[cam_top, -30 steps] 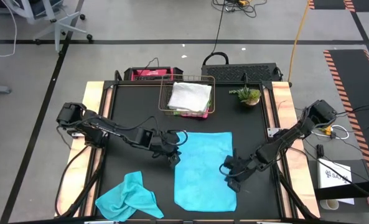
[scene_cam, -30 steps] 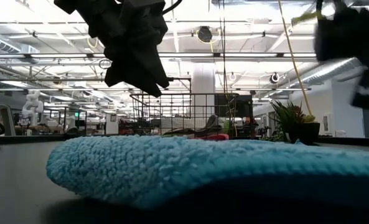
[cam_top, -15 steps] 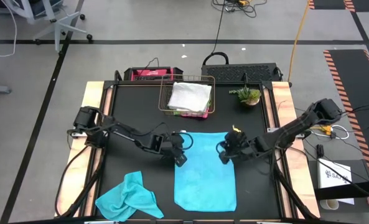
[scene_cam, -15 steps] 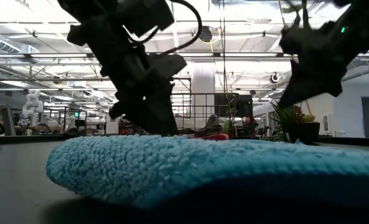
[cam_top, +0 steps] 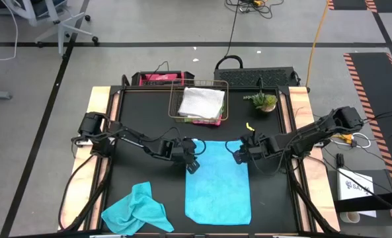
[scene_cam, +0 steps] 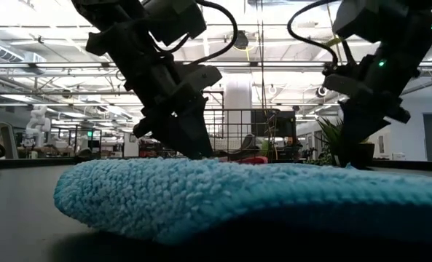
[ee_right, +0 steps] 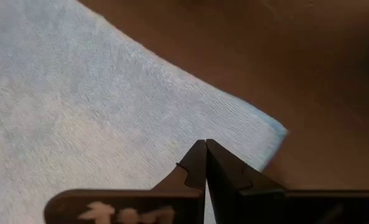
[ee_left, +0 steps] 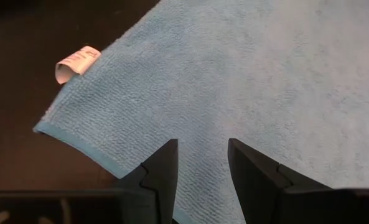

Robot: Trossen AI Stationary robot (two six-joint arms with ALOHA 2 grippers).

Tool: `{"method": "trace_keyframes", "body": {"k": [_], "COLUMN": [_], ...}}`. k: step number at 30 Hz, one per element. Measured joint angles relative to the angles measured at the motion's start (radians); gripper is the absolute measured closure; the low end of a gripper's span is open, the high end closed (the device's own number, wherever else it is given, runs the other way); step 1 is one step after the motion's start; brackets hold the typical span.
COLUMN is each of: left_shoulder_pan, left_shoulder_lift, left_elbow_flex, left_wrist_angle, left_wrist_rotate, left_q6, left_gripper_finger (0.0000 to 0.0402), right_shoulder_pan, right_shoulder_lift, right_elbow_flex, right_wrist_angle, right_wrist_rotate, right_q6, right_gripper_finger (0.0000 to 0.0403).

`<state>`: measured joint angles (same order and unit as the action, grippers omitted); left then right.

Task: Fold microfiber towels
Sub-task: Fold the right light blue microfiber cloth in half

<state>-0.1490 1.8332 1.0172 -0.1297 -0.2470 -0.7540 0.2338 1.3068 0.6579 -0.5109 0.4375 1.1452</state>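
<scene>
High view: a blue towel [cam_top: 217, 177] is spread flat toward the table's [cam_top: 136, 165] front edge. Its back corners are met by the left gripper [cam_top: 191, 160], parted and empty, and the right gripper [cam_top: 237, 156], shut and empty. Soft and limp, it is best pinched at the corners.

Both arms reach inward from opposite sides, stretched low and almost level. The left tool [cam_top: 191, 158] points down with its fingers [ee_left: 161, 174] parted. The right tool [cam_top: 238, 153] faces it, fingers [ee_right: 198, 167] pressed together.
</scene>
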Motion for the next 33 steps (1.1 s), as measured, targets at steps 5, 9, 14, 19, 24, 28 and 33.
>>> {"method": "trace_keyframes", "body": {"k": [5,9,14,19,24,28,33], "left_shoulder_pan": [0.016,0.026,0.032,0.053,0.092,0.131,0.169], "left_shoulder_lift": [0.0,0.0,0.0,0.0,0.0,0.0,0.0], "left_elbow_flex": [0.0,0.0,0.0,0.0,0.0,0.0,0.0], "left_wrist_angle": [-0.001,-0.011,-0.049,-0.081,-0.079,-0.079,-0.079], "left_wrist_rotate": [0.0,0.001,-0.02,-0.063,-0.074,-0.077,-0.066], "left_q6": [0.016,0.027,0.046,0.05,0.074,0.108,0.131], "left_gripper_finger": [0.0259,0.0259,0.0259,0.0259,0.0259,0.0259,0.0259], "right_shoulder_pan": [-0.026,-0.038,-0.05,-0.078,-0.131,-0.175,-0.208], "right_shoulder_lift": [0.029,0.056,0.063,0.063,0.063,0.063,0.063], "right_elbow_flex": [-0.057,-0.105,-0.123,-0.123,-0.123,-0.123,-0.123], "right_wrist_angle": [0.153,0.233,0.253,0.253,0.256,0.257,0.257], "right_wrist_rotate": [-0.037,-0.05,-0.05,-0.024,0.036,0.035,0.032], "right_q6": [-0.003,-0.001,-0.007,-0.091,-0.18,-0.241,-0.279], "right_gripper_finger": [0.0403,0.0403,0.0403,0.0403,0.0403,0.0403,0.0403]}}
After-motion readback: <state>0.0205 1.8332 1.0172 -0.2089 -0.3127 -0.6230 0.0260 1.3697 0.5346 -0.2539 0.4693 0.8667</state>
